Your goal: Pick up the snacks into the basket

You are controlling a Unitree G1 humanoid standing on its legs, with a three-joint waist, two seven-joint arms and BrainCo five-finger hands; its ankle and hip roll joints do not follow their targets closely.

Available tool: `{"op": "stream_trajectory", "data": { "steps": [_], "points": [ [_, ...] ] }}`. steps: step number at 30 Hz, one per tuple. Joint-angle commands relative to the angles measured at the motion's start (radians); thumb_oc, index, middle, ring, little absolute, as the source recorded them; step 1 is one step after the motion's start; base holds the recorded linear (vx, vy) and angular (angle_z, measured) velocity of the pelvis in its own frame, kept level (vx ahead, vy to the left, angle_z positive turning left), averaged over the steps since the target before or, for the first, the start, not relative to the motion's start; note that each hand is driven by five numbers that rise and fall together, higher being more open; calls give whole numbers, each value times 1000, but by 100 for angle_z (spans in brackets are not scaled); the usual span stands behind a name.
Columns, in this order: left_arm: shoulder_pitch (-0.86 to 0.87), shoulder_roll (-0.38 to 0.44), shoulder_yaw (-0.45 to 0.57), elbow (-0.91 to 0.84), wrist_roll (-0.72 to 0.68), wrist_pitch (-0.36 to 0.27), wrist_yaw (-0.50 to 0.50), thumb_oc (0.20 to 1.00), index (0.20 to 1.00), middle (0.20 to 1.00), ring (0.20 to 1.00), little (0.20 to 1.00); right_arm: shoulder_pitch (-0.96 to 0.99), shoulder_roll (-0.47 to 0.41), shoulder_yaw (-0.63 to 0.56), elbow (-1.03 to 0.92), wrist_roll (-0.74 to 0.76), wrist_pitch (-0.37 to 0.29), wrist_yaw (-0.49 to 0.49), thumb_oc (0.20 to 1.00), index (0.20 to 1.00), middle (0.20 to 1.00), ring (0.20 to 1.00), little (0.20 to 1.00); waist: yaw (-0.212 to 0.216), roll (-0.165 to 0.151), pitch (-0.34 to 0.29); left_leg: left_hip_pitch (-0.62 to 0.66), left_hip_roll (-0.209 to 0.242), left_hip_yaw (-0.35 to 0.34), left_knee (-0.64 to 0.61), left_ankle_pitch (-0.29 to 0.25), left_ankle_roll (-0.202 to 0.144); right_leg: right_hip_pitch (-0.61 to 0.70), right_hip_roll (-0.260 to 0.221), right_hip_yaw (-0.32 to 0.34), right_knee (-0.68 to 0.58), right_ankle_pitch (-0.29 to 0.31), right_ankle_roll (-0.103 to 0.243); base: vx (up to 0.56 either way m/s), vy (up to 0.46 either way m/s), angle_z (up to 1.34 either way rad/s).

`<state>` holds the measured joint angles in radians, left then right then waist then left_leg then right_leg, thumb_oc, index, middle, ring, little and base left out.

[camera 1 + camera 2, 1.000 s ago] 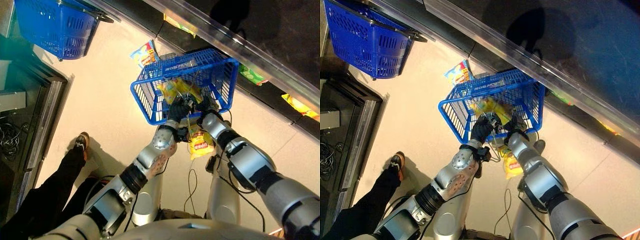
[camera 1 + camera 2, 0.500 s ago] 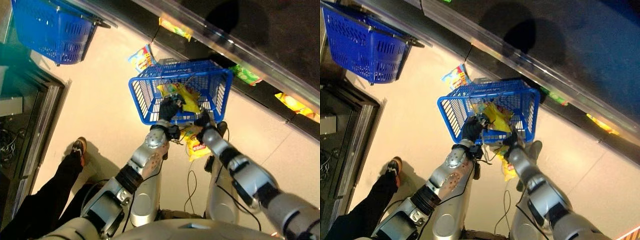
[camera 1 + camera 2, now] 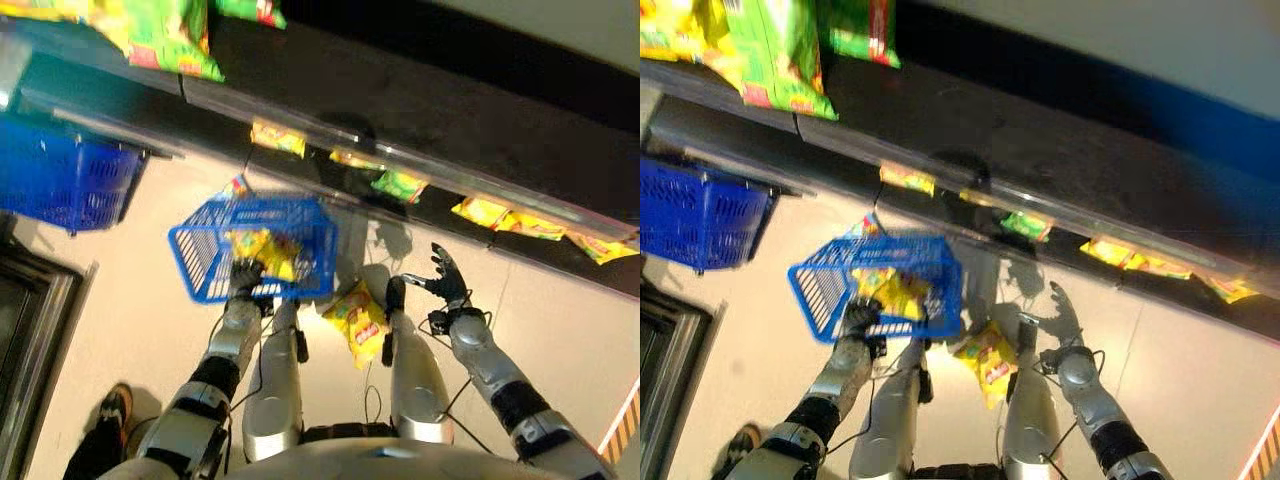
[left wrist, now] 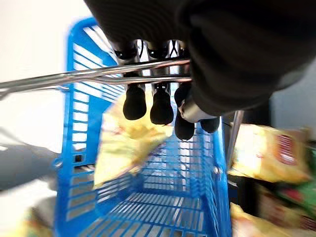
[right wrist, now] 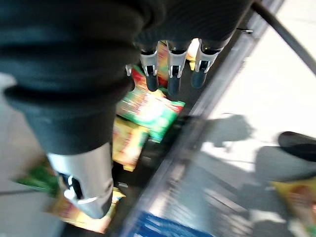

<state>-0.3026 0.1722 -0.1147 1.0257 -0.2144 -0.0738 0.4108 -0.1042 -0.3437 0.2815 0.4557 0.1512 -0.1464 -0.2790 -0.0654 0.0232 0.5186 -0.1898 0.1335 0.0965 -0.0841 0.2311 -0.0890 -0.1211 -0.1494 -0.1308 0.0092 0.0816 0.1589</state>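
Left hand (image 4: 163,74): fingers (image 4: 134,101) curled over the thin chrome wire handle (image 4: 74,79) of the blue plastic slatted shopping basket (image 3: 255,250), clenched on it, dark tips hanging just past the wire above the basket's inside. Basket hangs from that hand, tilted, off the floor. Inside it: crumpled yellow snack bags (image 4: 126,143) lying against one side wall and the bottom grid; in the head views the same yellow bags (image 3: 262,252) show through the slats.

Right hand (image 3: 445,283): fingers (image 5: 170,74) spread and straight, released, holding nothing, raised well to the right of the basket, palm toward the low dark store shelf (image 3: 420,160). Wrist view has the fingertips pointing at a green and red snack bag (image 5: 150,108) lying on the bottom shelf level, apart from it, with yellow bags (image 5: 127,143) beside it.

One yellow snack bag with red label (image 3: 358,318) lies on the beige tiled floor (image 3: 150,330) between the two arms, just below the basket's right corner, not in the basket. Another colourful bag (image 3: 236,186) on the floor behind the basket, by the shelf foot. More yellow and green bags (image 3: 500,215) line the bottom shelf edge; large green and yellow bags (image 3: 770,45) sit on the upper shelf at the top left. A second blue basket (image 3: 65,180) sits at far left by the shelf. A person's shoe (image 3: 113,405) at lower left.
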Motion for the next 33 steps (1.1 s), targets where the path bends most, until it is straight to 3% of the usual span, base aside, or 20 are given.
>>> {"op": "stream_trajectory", "data": {
  "steps": [1,5,6,8,13,14,17,18,19,21,22,23,25,26,28,29,30,31,32,33],
  "points": [
    [17,-22,10,155,81,41,-14,200,200,200,200,200,46,-24,-65,-128,20,-74,33,1000,1000,1000,1000,1000,19,-45,-106,19,-34,15,2,-32,7,-119,93,29,73,-3,-62,117,-208,-34],
    [41,-42,12,220,161,67,-37,200,200,200,200,200,70,-32,-87,-145,36,-70,51,1000,1000,1000,1000,1000,19,-49,-155,63,-92,-26,24,-86,33,-81,102,25,55,-7,-68,77,-104,-20],
    [96,-60,47,277,190,80,-71,200,200,200,200,200,119,-32,-134,-170,43,-50,86,1000,1000,1000,1000,1000,16,-56,-231,123,-210,-83,95,-208,82,-31,118,40,45,-10,-67,93,-107,-3],
    [125,-65,51,288,193,80,-88,200,200,200,200,200,162,-15,-186,-175,57,-43,94,1000,1000,1000,1000,1000,6,-46,-285,143,-200,-57,82,-197,84,-8,126,50,46,-11,-60,206,-15,2],
    [166,-51,16,276,272,84,-127,200,200,200,200,200,209,5,-271,-194,53,-19,86,1000,1000,1000,1000,1000,-1,-60,-357,216,-190,-55,17,-186,98,17,140,44,96,-37,-51,149,26,0],
    [171,-35,-15,280,322,90,-144,200,200,200,200,200,218,17,-298,-183,66,-23,74,1000,1000,1000,1000,1000,-7,-65,-368,228,-176,-61,14,-186,100,25,155,74,137,-56,-40,83,-56,5],
    [168,-19,0,286,314,93,-143,200,200,200,200,200,210,27,-311,-192,86,-22,74,1000,1000,1000,1000,1000,3,-57,-377,236,-153,-67,13,-189,99,30,114,81,154,-57,-31,-20,-122,7],
    [164,-10,11,288,301,93,-137,200,200,200,200,200,207,29,-321,-197,98,-21,78,1000,1000,1000,1000,1000,9,-53,-380,232,-136,-68,9,-186,93,23,75,78,155,-34,-26,-39,-293,-18],
    [151,3,21,290,282,90,-133,200,200,200,200,200,195,34,-350,-202,120,-19,73,1000,1000,1000,1000,1000,12,-50,-395,239,-102,-78,-3,-197,73,24,-32,79,126,40,-4,-58,-419,-22],
    [141,14,24,286,280,90,-133,200,200,200,200,200,173,41,-358,-197,130,-14,68,1000,1000,1000,1000,1000,23,-50,-405,261,-62,-71,-3,-215,45,34,-145,43,81,111,23,-14,-430,6],
    [141,17,27,284,275,88,-132,200,200,200,200,200,164,45,-356,-196,129,-11,62,1000,1000,1000,1000,1000,27,-53,-410,273,-43,-65,-3,-220,33,25,-188,31,73,149,39,6,-267,1],
    [142,17,27,284,275,88,-132,200,200,200,200,200,164,46,-356,-196,129,-10,61,1000,1000,1000,1000,1000,28,-52,-407,277,-42,-64,-3,-222,33,30,-187,31,71,149,40,0,-270,-18],
    [149,26,34,272,266,78,-132,200,200,200,200,200,159,48,-357,-223,108,2,56,1000,1000,1000,1000,1000,25,-64,-425,296,13,-45,1,-217,-7,50,-236,45,57,177,75,-10,-399,-22],
    [151,27,34,272,266,78,-132,200,200,200,200,200,162,50,-357,-227,106,4,56,1000,1000,1000,1000,1000,28,-64,-422,302,15,-43,0,-219,-9,54,-234,46,56,176,75,-47,-593,-17],
    [164,22,37,263,262,74,-123,200,200,200,200,200,173,44,-356,-261,94,12,55,1000,1000,1000,1000,1000,33,-55,-428,301,76,-32,13,-200,-47,73,-237,63,76,121,88,-93,-548,-16],
    [175,11,46,265,255,75,-121,200,200,200,200,200,178,33,-358,-288,80,14,64,1000,1000,1000,1000,1000,35,-42,-431,301,106,-30,20,-188,-56,78,-214,52,93,38,85,-75,-294,-19],
    [175,11,46,265,255,75,-121,200,200,200,200,200,179,33,-358,-288,80,14,64,1000,1000,1000,1000,1000,35,-41,-431,301,107,-30,19,-188,-56,78,-214,52,94,38,85,-74,-304,-27],
    [182,1,52,263,243,70,-114,200,200,200,200,200,186,30,-356,-307,81,15,67,1000,1000,1000,1000,1000,35,-29,-429,291,121,-27,27,-177,-60,85,-200,42,97,-9,80,-181,-461,-13],
    [201,-31,54,243,221,65,-95,200,200,200,200,200,203,12,-345,-322,72,11,67,1000,1000,1000,1000,1000,38,-3,-411,233,145,-34,63,-110,-71,101,-158,18,105,-70,48,-181,-461,2],
    [201,-31,54,243,221,65,-95,200,200,200,200,200,203,12,-345,-322,73,11,67,1000,1000,1000,1000,1000,37,-2,-411,232,145,-35,63,-110,-71,102,-157,17,105,-70,48,-279,-545,8]
  ]
}}
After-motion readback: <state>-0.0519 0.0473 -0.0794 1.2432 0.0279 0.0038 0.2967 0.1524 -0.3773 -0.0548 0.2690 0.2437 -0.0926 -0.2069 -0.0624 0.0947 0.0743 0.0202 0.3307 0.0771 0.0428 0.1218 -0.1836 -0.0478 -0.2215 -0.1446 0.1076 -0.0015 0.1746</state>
